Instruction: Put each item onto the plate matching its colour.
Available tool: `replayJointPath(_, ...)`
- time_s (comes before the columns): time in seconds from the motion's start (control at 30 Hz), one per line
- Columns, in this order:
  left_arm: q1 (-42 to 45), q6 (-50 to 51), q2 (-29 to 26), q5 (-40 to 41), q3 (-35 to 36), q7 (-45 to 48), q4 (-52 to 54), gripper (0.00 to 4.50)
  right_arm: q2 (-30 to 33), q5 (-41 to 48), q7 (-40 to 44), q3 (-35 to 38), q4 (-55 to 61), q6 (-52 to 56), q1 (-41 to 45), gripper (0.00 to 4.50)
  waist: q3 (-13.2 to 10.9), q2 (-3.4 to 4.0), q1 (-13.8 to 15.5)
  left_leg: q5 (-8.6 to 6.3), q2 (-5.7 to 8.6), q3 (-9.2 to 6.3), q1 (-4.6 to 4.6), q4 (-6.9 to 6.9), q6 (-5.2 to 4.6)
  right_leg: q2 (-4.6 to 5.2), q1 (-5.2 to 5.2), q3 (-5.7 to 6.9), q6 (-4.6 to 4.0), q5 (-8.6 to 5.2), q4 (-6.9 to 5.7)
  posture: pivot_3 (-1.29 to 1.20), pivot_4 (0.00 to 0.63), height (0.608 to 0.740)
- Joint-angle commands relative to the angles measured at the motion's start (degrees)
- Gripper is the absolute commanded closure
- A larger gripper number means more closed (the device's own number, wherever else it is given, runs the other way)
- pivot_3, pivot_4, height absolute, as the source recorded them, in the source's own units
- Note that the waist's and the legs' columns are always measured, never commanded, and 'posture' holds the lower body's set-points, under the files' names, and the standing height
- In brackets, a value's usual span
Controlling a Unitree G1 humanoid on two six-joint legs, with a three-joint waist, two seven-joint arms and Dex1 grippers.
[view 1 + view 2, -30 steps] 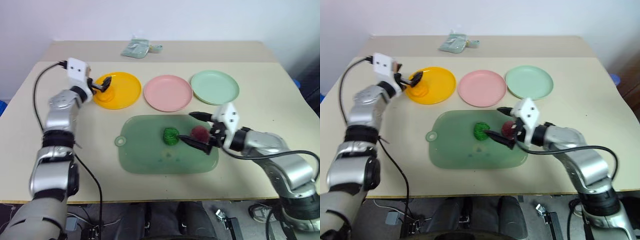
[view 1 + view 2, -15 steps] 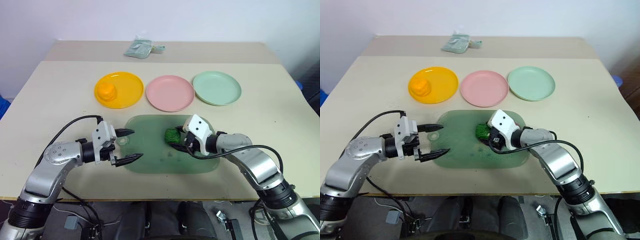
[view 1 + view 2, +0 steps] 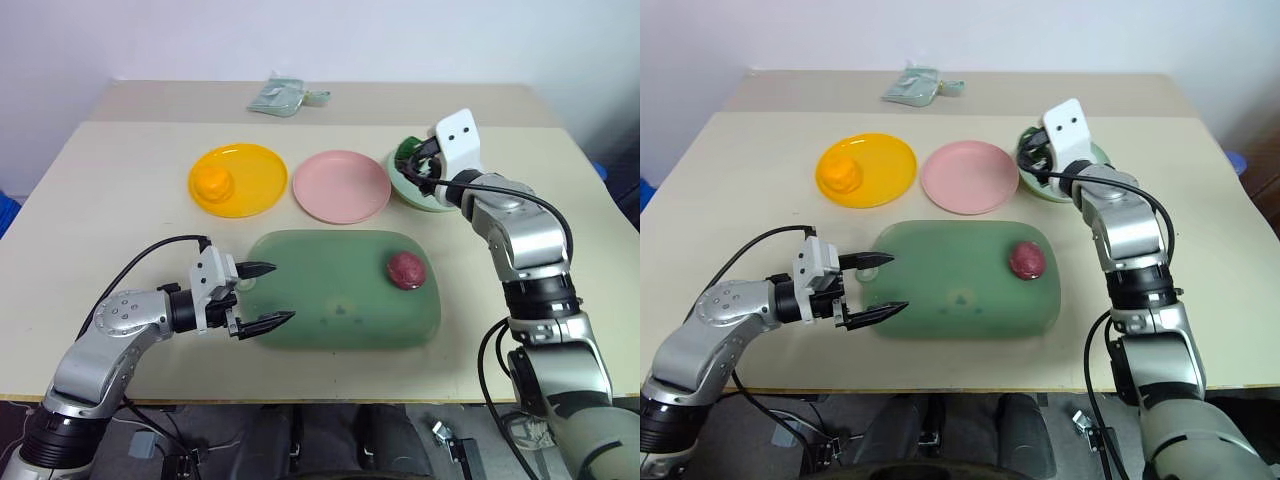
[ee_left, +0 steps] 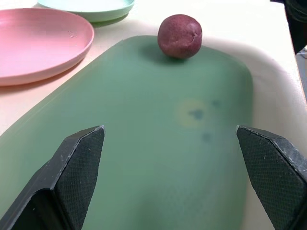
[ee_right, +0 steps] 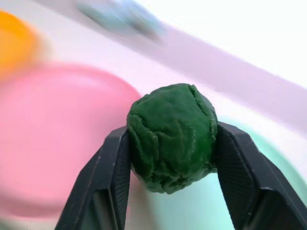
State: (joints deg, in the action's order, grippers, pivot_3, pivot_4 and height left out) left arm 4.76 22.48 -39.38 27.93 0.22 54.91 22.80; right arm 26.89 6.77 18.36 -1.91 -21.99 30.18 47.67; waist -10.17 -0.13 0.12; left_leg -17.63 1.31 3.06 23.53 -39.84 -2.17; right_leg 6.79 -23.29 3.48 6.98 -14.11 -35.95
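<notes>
My right gripper is shut on the dark green ridged ball and holds it just above the near-left part of the mint green plate. The maroon ball lies on the right part of the large green board. The orange ball sits on the yellow plate. Between the two other plates the pink plate holds nothing. My left gripper stands open at the board's left end, pointing along it toward the maroon ball, with nothing between its fingers.
A crumpled pale green packet lies at the table's far edge. A black cable loops from my left wrist over the table's near left. Bare tabletop surrounds the board on the left and right.
My right gripper shut on the green ball, lifted it off the board and carried it to the mint plate. My left gripper left the orange ball on the yellow plate and pulled back to the board.
</notes>
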Motion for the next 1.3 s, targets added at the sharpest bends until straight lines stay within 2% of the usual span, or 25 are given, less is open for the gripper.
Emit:
replayJointPath(0.03, -0.07, 0.44, 0.46, 0.62, -0.13, -0.97, 2.68, 0.00, -1.26, -2.22, -0.84, 1.52, -15.20, -9.85, 6.07, 2.60, -0.05, 0.09, -0.89, 0.01, -0.01, 0.02, 0.00, 0.03, 0.01, -0.01, -0.02, 0.00, 0.00, 0.00, 0.00, 0.00, 0.150, 0.740)
replayJointPath(0.1, -0.35, 0.69, 0.60, 0.62, -0.03, -1.45, 3.21, 0.00, -1.47, -2.94, -0.12, 1.53, -21.20, -13.52, 8.09, 2.60, -0.11, 0.18, -1.26, 0.04, -0.04, 0.07, 0.00, 0.11, 0.04, -0.02, -0.07, -0.02, 0.00, 0.00, 0.00, 0.00, 0.150, 0.740)
replayJointPath(0.17, -0.99, 1.00, 0.65, 0.71, 0.33, -2.08, 3.93, 0.00, -1.33, -2.99, 0.89, 1.88, -23.90, -16.94, 9.01, 1.56, -0.11, 0.19, -1.35, 0.05, -0.07, 0.09, 0.00, 0.16, 0.06, -0.04, -0.11, -0.03, 0.01, 0.00, 0.00, 0.00, 0.150, 0.740)
replayJointPath(0.27, -2.26, 1.48, 0.73, 1.12, 0.99, -3.15, 4.91, 0.00, -0.26, -0.14, 5.83, 3.93, -17.97, -21.23, 7.06, 0.21, -0.12, 0.21, -1.35, 0.05, -0.10, 0.11, 0.00, 0.17, 0.07, -0.05, -0.13, -0.06, 0.01, 0.00, 0.01, 0.00, 0.150, 0.740)
replayJointPath(0.3, -2.69, 1.41, 0.93, 1.12, 1.17, -3.65, 5.06, 0.00, 0.72, 1.46, 9.26, 4.37, -13.02, -21.68, 4.87, 0.04, -0.13, 0.22, -1.30, 0.05, -0.10, 0.11, 0.00, 0.17, 0.07, -0.05, -0.13, -0.06, 0.01, 0.00, 0.00, 0.00, 0.150, 0.740)
replayJointPath(0.37, -3.28, 1.42, 1.27, 1.10, 1.34, -4.39, 5.19, 0.00, 2.87, 5.56, 17.28, 4.80, -2.34, -19.92, -0.37, 0.04, -0.13, 0.22, -0.66, 0.05, -0.10, 0.06, 0.00, 0.16, 0.07, -0.04, -0.10, -0.06, 0.01, 0.00, 0.01, 0.00, 0.150, 0.740)
replayJointPath(0.43, -3.56, 1.48, 1.45, 1.10, 1.33, -4.62, 5.19, 0.00, 7.93, 11.73, 28.43, 3.67, 13.20, -15.39, -9.84, 0.04, -0.11, 0.22, 0.03, 0.04, -0.08, -0.05, 0.00, 0.12, 0.05, -0.03, -0.02, -0.03, 0.01, 0.00, 0.04, 0.00, 0.150, 0.740)
replayJointPath(0.5, -3.70, 1.42, 1.50, 1.16, 1.34, -4.51, 5.10, 0.00, 12.58, 17.06, 35.25, 3.25, 24.44, -9.66, -17.63, 0.04, -0.11, 0.21, 0.75, 0.00, -0.07, -0.13, 0.00, 0.10, -0.01, -0.02, 0.11, -0.02, 0.01, 0.00, 0.19, 0.00, 0.150, 0.740)
replayJointPath(0.6, -3.31, 1.15, 1.40, 1.24, 0.84, -3.56, 4.65, 0.00, 17.20, 18.57, 38.82, 2.15, 32.15, -5.21, -25.84, 0.04, -0.11, 0.21, 0.55, -0.04, -0.06, -0.10, 0.00, -0.09, -0.08, 0.02, 0.17, -0.04, 0.03, 0.01, 0.27, 0.00, 0.150, 0.740)
replayJointPath(0.73, -2.09, 0.68, 1.26, 0.78, 0.12, -2.24, 3.84, 0.00, 18.48, 12.06, 37.43, -2.35, 31.34, -5.37, -29.36, 0.04, -0.10, 0.22, 0.11, -0.03, -0.12, -0.06, -0.15, -0.14, -0.04, 0.02, 0.21, -0.09, 0.01, 0.01, 0.22, 0.00, 0.150, 0.740)
replayJointPath(0.83, -1.35, 0.80, 1.28, 0.54, 0.06, -1.90, 3.41, 0.00, 17.41, 9.78, 36.18, -3.94, 29.12, -4.82, -28.57, 0.88, -0.10, 0.23, 0.22, -0.02, -0.11, -0.06, -0.13, -0.13, -0.01, 0.02, 0.12, -0.11, 0.00, 0.00, 0.14, 0.00, 0.150, 0.740)
replayJointPath(0.9, -1.21, 0.79, 1.24, 0.44, 0.17, -1.87, 3.28, 0.00, 16.29, 9.91, 35.76, -3.69, 29.00, -5.28, -27.47, 1.78, -0.09, 0.23, 0.30, -0.02, -0.10, -0.04, -0.12, -0.13, -0.02, 0.02, 0.12, -0.11, 0.00, 0.00, 0.17, 0.00, 0.150, 0.740)
replayJointPath(0.93, -1.47, 0.76, 1.11, 0.45, 0.67, -1.99, 3.22, 0.00, 14.56, 10.86, 34.79, -3.00, 29.30, -5.00, -25.96, 1.97, -0.09, 0.23, 0.31, -0.02, -0.10, -0.04, -0.11, -0.13, -0.01, 0.02, 0.13, -0.11, 0.00, 0.01, 0.19, 0.00, 0.150, 0.740)
replayJointPath(1.1, -3.50, -1.20, 1.82, -0.67, 6.58, -6.27, 0.78, 0.00, 2.50, 6.80, 24.86, -4.36, 22.60, -8.31, -15.22, 1.99, -0.10, 0.24, -0.36, 0.02, -0.12, -0.05, -0.11, -0.09, 0.05, 0.00, 0.05, -0.13, 0.00, 0.00, 0.15, 0.00, 0.150, 0.740)
replayJointPath(1.23, -5.97, -2.86, 1.48, -1.95, 10.47, -8.53, -0.55, 0.00, -8.29, -1.87, 10.72, -6.62, 4.65, -10.44, -3.52, 1.99, -0.10, 0.23, -0.97, 0.03, -0.10, -0.05, -0.10, -0.06, 0.07, 0.00, -0.01, -0.11, -0.01, 0.00, 0.09, 0.00, 0.150, 0.740)
replayJointPath(1.3, -7.49, -3.16, 1.37, -2.07, 11.66, -8.95, -0.22, 0.00, -12.00, -4.39, 6.80, -6.95, -5.00, -13.93, 1.20, 1.99, -0.10, 0.24, -0.94, 0.03, -0.07, -0.04, -0.07, -0.03, 0.08, 0.00, -0.07, -0.10, -0.02, -0.01, 0.02, 0.00, 0.150, 0.740)
